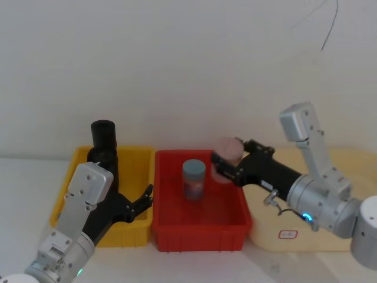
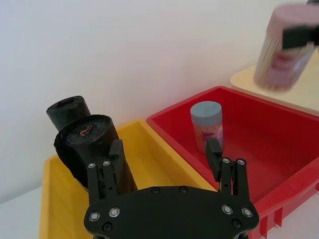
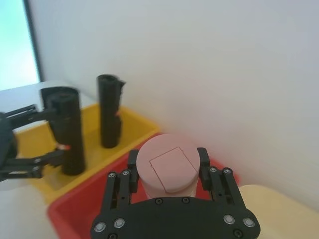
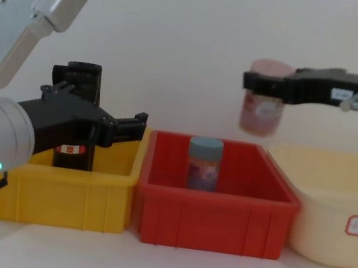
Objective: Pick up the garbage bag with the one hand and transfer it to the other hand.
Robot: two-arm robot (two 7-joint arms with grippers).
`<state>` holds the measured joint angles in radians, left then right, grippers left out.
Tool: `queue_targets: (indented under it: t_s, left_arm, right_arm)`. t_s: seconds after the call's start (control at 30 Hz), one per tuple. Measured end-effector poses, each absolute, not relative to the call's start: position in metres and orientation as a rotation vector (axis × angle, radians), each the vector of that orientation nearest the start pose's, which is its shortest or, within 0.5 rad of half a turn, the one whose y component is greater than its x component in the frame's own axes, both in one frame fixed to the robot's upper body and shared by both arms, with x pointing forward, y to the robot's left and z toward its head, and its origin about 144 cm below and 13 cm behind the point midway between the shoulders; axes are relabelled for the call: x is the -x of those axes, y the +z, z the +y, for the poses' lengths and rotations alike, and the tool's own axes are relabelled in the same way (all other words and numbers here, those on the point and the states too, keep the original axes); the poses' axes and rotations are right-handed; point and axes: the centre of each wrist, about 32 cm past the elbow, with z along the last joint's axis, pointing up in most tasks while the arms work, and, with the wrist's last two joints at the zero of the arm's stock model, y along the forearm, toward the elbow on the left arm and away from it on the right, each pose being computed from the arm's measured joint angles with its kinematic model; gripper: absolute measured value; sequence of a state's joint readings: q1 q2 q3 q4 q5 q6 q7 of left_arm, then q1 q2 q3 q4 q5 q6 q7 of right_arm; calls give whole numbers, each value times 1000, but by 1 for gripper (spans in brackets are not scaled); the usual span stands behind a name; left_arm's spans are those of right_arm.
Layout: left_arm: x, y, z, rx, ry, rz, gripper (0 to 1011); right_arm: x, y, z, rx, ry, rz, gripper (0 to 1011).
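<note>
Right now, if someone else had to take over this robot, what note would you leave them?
Left gripper: open, fingers beside the garbage bag, not gripping it.
Right gripper: shut on a pink canister, raised over the red bin.
Garbage bag: upright in the yellow bin, next to a second black roll.
Done: the bag is not lifted yet.
Left: grasp, lift, hand over. The right gripper probably must free itself first.

Plain white wall (image 1: 177, 59), pale tabletop (image 4: 146, 264)
</note>
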<state>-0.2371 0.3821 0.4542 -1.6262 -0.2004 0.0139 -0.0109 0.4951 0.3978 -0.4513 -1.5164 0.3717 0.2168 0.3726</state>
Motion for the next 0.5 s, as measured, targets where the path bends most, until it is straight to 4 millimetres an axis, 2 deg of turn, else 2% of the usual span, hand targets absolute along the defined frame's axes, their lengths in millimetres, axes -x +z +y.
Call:
queue_targets:
  t_s: [0.23,0.5]
  left_arm:
    - [-492,1204,198,-61,1124,-268,1001]
    - [-492,1204,198,-61,1124,-268,1001]
  right_arm:
    - [-550,1282,-232,109,-929,-216,666]
    - [-549,1282,-250,117,-1041,-254,666]
